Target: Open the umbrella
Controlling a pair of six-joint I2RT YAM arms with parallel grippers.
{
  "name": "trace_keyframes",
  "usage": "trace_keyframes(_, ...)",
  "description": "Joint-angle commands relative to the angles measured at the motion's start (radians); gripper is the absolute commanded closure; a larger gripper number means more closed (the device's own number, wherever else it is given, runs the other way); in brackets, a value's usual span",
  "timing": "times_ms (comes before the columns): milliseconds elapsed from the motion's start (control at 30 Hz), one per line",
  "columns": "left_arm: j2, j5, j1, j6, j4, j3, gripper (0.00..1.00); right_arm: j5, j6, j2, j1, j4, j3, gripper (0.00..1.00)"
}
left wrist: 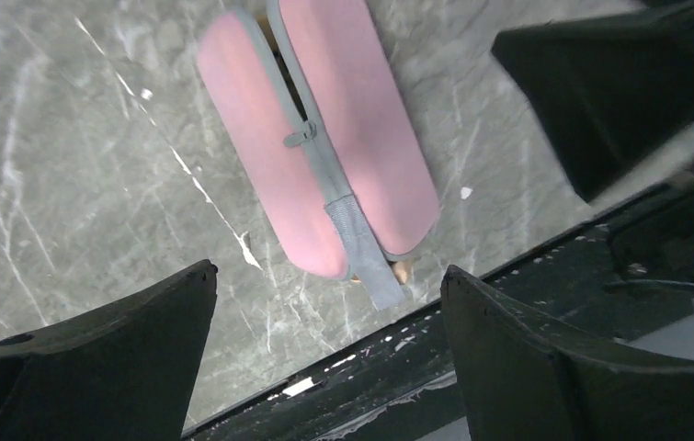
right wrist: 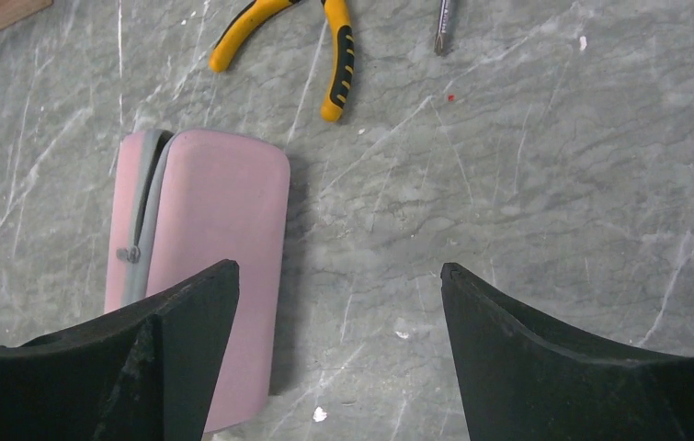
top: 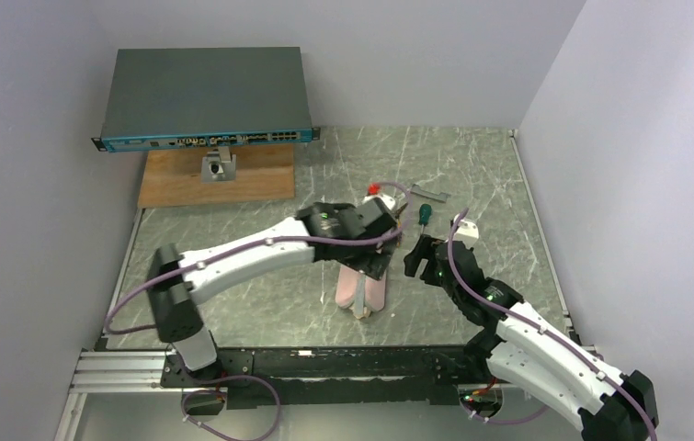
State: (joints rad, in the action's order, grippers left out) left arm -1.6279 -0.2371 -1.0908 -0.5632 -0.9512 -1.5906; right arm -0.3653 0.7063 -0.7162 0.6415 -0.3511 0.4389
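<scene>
Two empty, wide-spread tools, the left gripper and the right gripper, hover above the umbrella, which lies inside its pink sleeve on the table between them; probably light and soft-skinned, it suits a pinch across its narrow width.

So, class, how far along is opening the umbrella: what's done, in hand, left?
Done: the pink case looks partly unzipped, as far as the zip pull. In hand: nothing; left gripper and right gripper hang open near it. Left: getting the umbrella out and opening it.
</scene>
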Motion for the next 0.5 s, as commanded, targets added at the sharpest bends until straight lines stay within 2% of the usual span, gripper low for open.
trace_keyframes(0, -0.135, -0.096, -0.047, -0.067, -0.077, -0.037, 0.06, -0.024, -0.015, 0.028, -0.014, -0.012, 0.046, 0.17)
trace_keyframes(167, -0.139, -0.071, -0.035, -0.075, 0.024, 0.07, 0.04, 0.022, -0.027, 0.033, -0.022, -0.012, 0.042, 0.15)
trace_keyframes(300, -0.084, -0.049, 0.007, -0.087, 0.083, 0.173, 0.02, 0.046, -0.03, 0.045, -0.023, -0.021, 0.038, 0.14)
trace_keyframes(467, 0.033, 0.118, 0.081, -0.059, 0.299, 0.365, 0.01, 0.066, -0.035, 0.06, -0.026, -0.024, 0.03, 0.14)
